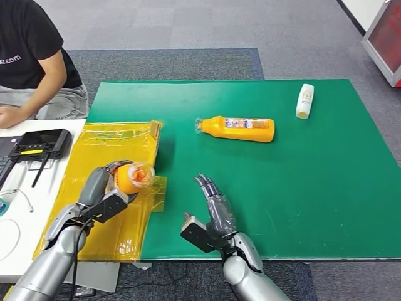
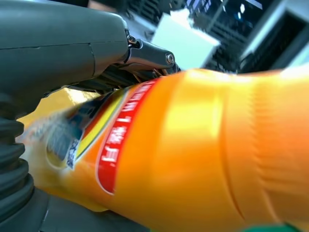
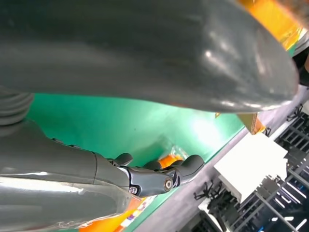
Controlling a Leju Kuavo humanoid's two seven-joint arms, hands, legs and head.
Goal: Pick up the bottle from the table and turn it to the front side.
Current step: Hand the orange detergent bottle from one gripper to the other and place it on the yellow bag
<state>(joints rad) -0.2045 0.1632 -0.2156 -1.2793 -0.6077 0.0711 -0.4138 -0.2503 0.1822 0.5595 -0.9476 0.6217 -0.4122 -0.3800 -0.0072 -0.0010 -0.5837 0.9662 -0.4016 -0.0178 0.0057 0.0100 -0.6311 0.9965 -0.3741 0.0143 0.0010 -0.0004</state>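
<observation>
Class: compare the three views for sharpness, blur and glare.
Head view: sharp and evenly lit. Left wrist view: the orange bottle held by the left robot hand is close and smeared. Right wrist view: glare patch on the green mat, background blurred.

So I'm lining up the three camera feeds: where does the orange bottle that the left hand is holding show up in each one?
Head view: the held bottle sits lower left, in the left hand, above the yellow sheet.
Left wrist view: the bottle spans most of the picture, label blurred.
Right wrist view: I cannot tell; the orange past the fingers may be the other bottle.
Shared landmark: the green mat, also in the right wrist view.
</observation>
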